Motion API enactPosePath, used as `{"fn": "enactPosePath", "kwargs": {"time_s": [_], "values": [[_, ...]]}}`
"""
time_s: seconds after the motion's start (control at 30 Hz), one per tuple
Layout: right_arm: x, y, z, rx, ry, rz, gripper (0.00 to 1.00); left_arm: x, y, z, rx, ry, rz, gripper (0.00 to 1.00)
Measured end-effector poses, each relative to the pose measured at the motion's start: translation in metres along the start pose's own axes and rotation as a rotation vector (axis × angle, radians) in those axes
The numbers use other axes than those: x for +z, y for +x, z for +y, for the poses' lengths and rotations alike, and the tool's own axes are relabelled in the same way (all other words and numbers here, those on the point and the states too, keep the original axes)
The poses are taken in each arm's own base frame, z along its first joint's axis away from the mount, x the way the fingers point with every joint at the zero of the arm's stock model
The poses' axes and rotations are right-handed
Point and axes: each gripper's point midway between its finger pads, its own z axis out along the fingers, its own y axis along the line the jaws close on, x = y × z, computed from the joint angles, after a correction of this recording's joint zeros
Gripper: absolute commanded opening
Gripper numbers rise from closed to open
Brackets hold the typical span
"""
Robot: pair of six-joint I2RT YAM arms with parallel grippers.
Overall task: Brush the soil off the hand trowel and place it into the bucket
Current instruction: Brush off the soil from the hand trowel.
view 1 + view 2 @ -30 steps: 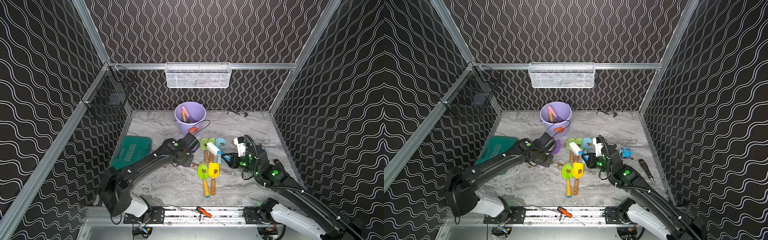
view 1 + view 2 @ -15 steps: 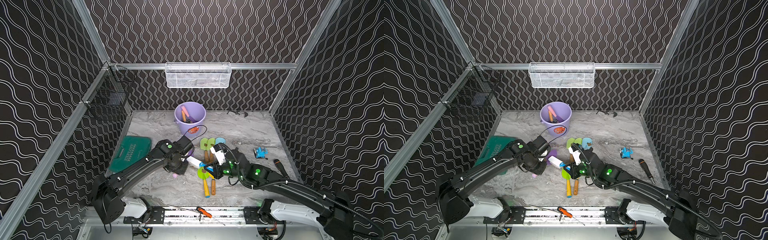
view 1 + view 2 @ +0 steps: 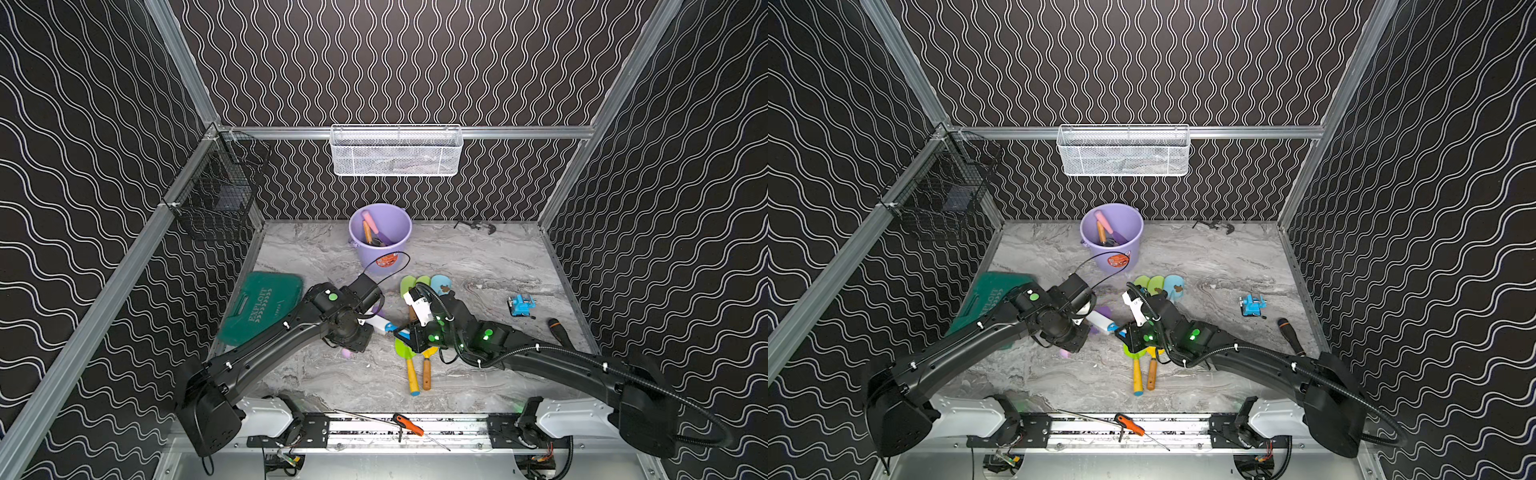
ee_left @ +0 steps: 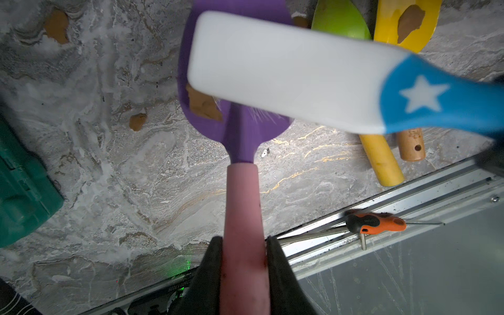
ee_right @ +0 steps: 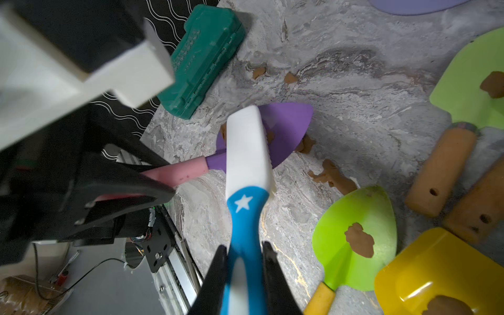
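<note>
Purple plastic trowel point(image 4: 241, 191), pink-handled, is clamped in the left pincer point(image 4: 243, 241); the right pincer point(image 5: 244, 246) grips a white-and-blue brush point(image 5: 248, 152) held over brown soil point(image 4: 204, 105) on its blade.

Blk wavy walls point(image 3: 415, 62), grey marble floor point(image 3: 478, 257)

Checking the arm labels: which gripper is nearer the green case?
Left. The left gripper, shut on the handle of the purple trowel, is near the green case, not touching it; the right gripper, shut on the brush, is farther, beyond the trowel.
</note>
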Motion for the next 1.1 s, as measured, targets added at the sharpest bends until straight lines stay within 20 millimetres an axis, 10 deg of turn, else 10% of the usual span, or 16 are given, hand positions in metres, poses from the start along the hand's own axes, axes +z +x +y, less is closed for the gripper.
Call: {"fn": "enactPosePath", "kwargs": {"time_s": [0.2,0.4,0.63,0.97,1.1], "values": [[-0.007,-0.022,-0.02,0.021,0.12,-0.071,0.0,0.002,0.001,0.0,0.0,0.006,-0.009,0.0],[-0.031,-0.037,0.004,0.004,0.034,-0.134,0.0,0.006,-0.002,0.0,0.0,0.0,-0.017,0.0],[-0.019,-0.017,0.015,0.003,-0.063,-0.056,0.0,0.005,-0.008,-0.001,-0.001,0.002,-0.043,0.0],[0.0,-0.037,-0.043,0.081,0.103,-0.082,0.0,0.0,-0.009,0.002,-0.001,-0.012,-0.048,0.0],[-0.011,-0.049,-0.033,0.072,0.086,-0.113,0.0,0.004,-0.009,0.006,-0.001,-0.035,-0.049,0.0]]}}
